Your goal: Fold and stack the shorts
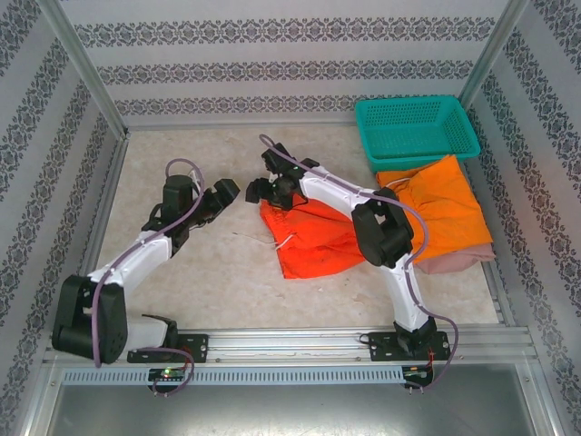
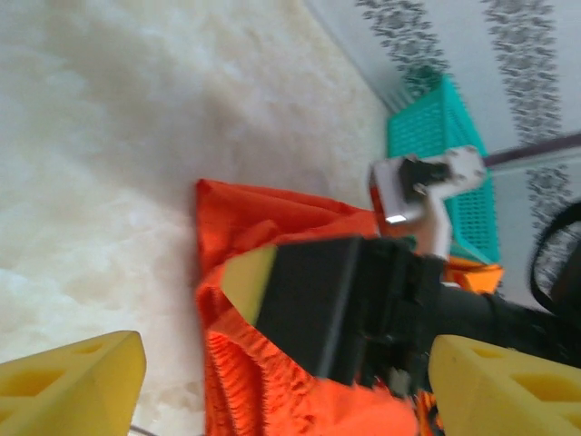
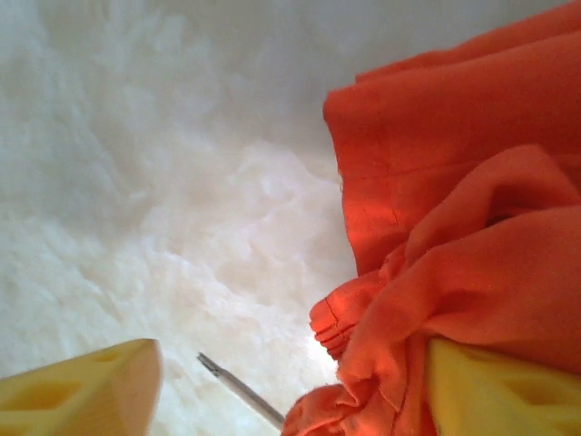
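My left pincer [image 1: 224,193] and right pincer [image 1: 257,190] both released. Bunched red-orange shorts [image 1: 313,243] touching right pincer's finger — pinch corners evenly, fold flat on desk [image 1: 182,163].

L arm [image 1: 145,250], R arm [image 1: 329,192]: blk joints, white-wrapped links, purple cables; L hand [image 1: 232,191], R hand [image 1: 256,191] w/ yellow pads [image 2: 77,381]

The left half of the worktop [image 1: 218,286] lies bare but for the left arm [image 1: 154,241]. At the middle the red-orange shorts [image 1: 318,245] spread out, the right arm [image 1: 381,232] crossing above them. The teal basket [image 1: 416,132] blocks the far right corner. Orange shorts [image 1: 445,204] on pink shorts [image 1: 458,263] fill the right edge. Walls [image 1: 54,136] close the left, far and right sides.
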### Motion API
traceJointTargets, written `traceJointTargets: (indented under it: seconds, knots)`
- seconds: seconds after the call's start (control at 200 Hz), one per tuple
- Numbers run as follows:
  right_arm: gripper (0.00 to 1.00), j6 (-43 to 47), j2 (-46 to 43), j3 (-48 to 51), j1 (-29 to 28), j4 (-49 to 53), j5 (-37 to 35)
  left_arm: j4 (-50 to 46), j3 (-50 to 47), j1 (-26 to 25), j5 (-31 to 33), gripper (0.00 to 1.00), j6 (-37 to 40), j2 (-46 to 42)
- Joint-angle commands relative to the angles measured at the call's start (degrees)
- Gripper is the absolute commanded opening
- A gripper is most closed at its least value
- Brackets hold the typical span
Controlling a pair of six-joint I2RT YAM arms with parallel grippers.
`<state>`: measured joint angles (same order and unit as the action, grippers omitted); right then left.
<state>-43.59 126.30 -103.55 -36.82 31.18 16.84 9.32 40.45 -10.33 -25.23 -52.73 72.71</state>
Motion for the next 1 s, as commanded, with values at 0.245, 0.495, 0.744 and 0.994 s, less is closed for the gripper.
traceJointTargets:
  seconds: [0.245,0.495,0.744,0.994]
  knots:
    - [0.97,2.86,-27.9,17.95,8.22,-2.58,-0.39,4.26,4.22,-15.28,3.49,0.91,-6.44,0.6]
    - [0.98,2.04,-40.41,40.03,14.79,-7.89,2.64,-1.48,7.65,-22.53,5.66,0.82,-2.88,8.29]
    - [0.98,2.29,-42.17,47.89,17.47,-11.62,4.23,-4.35,3.71,-25.59,9.83,0.67,-1.67,12.17]
    - [0.98,2.53,-41.1,48.19,17.76,-12.49,4.76,-1.88,2.9,-27.01,9.43,0.64,-2.58,17.62]
